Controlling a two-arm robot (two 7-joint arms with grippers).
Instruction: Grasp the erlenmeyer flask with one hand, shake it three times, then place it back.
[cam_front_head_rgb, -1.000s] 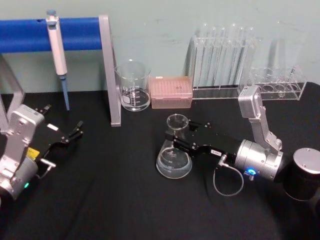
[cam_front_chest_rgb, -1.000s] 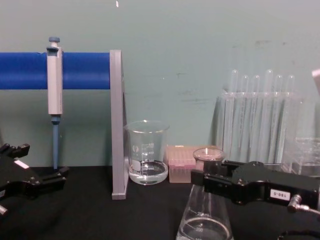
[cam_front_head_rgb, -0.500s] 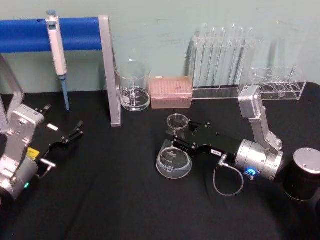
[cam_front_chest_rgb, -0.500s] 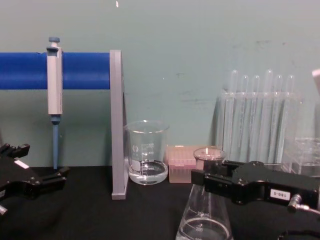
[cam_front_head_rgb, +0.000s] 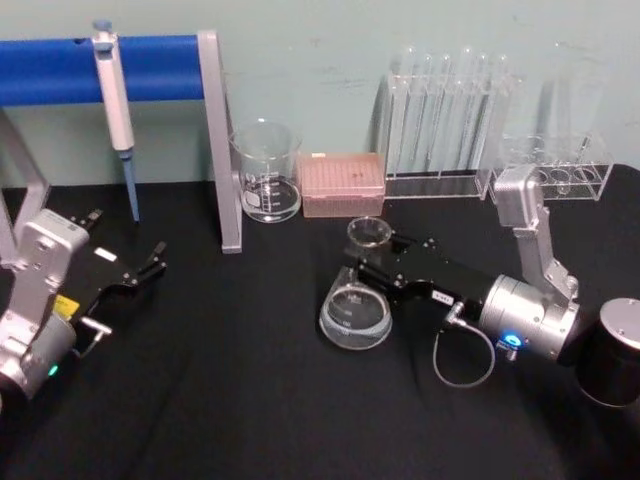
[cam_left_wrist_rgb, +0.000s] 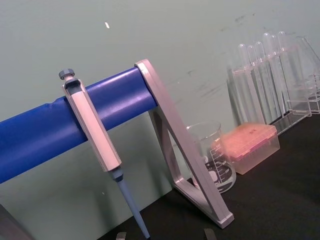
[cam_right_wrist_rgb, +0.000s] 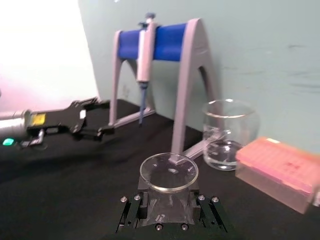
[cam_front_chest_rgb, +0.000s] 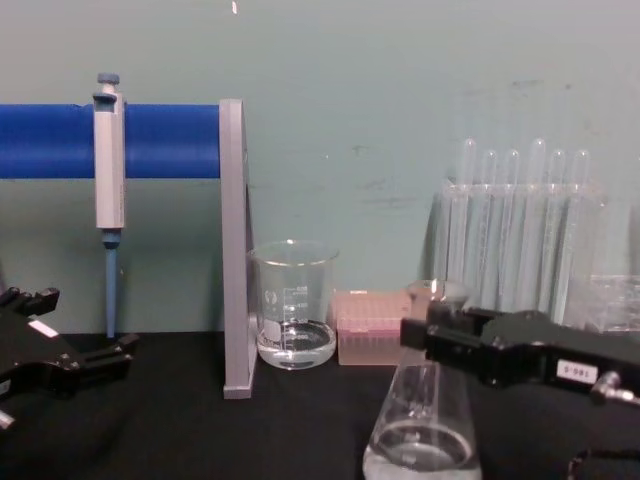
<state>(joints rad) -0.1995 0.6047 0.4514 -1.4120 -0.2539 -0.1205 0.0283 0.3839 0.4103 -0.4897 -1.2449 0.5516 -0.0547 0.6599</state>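
Note:
The erlenmeyer flask (cam_front_head_rgb: 355, 312) is clear glass with a little clear liquid and is at the table's middle. My right gripper (cam_front_head_rgb: 374, 262) is shut on its neck just under the rim. In the chest view the flask (cam_front_chest_rgb: 421, 428) hangs below the black right gripper (cam_front_chest_rgb: 432, 336), base low over the black cloth; whether it touches is unclear. The right wrist view looks down on the flask's rim (cam_right_wrist_rgb: 168, 172), with the black fingers (cam_right_wrist_rgb: 131, 212) either side of the neck. My left gripper (cam_front_head_rgb: 140, 268) rests open at the table's left, far from the flask.
A pipette (cam_front_head_rgb: 113, 90) hangs on a blue-barred stand (cam_front_head_rgb: 219, 150) at the back left. Behind the flask stand a beaker (cam_front_head_rgb: 266, 172), a pink tip box (cam_front_head_rgb: 343, 184) and a rack of test tubes (cam_front_head_rgb: 445, 120). A black cylinder (cam_front_head_rgb: 612, 352) stands at the right edge.
My right gripper has carried the flask a little to the right and away from me, and slightly upward. The left arm has not moved.

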